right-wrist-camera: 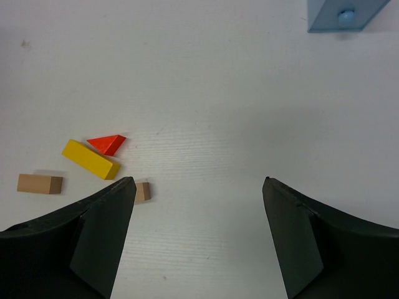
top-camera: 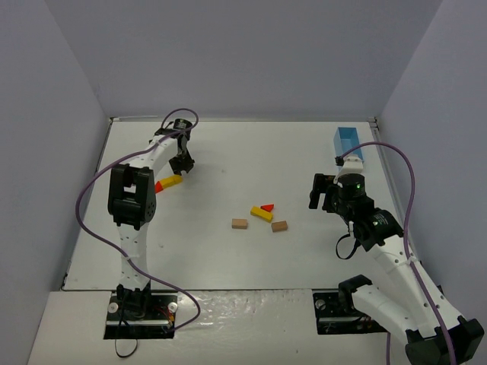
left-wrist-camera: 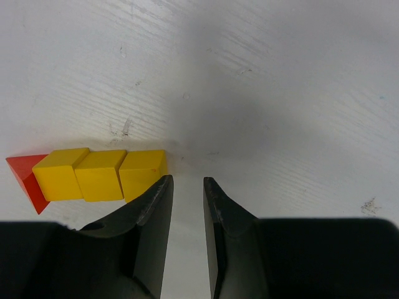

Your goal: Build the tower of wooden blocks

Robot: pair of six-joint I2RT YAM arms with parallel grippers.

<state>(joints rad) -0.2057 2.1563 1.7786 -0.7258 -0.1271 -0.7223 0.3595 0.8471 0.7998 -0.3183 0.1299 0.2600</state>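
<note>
At the left, a row of three yellow blocks (left-wrist-camera: 100, 174) is seen lying flat on the table (top-camera: 228, 152). A red wedge (left-wrist-camera: 24, 174) is set against the row's 9 o'clock end. The left gripper (left-wrist-camera: 187, 180) is held just beside the row's 3 o'clock end. Its fingers are nearly pressed together, with a thin gap, and nothing is pinched.

In the middle, the other tower pieces are laid flat, none stacked. A yellow bar (top-camera: 261, 214) is seen with a second red wedge (top-camera: 267, 206) at its 1 o'clock. One tan block (top-camera: 240, 223) is at the bar's 8 o'clock and the other tan block (top-camera: 279, 226) at its 4 o'clock.

At their 3 o'clock, the right gripper (right-wrist-camera: 196, 184) is held with fingers spread wide and nothing between. A light-blue box (top-camera: 348, 141) is seen at its 1 o'clock.
</note>
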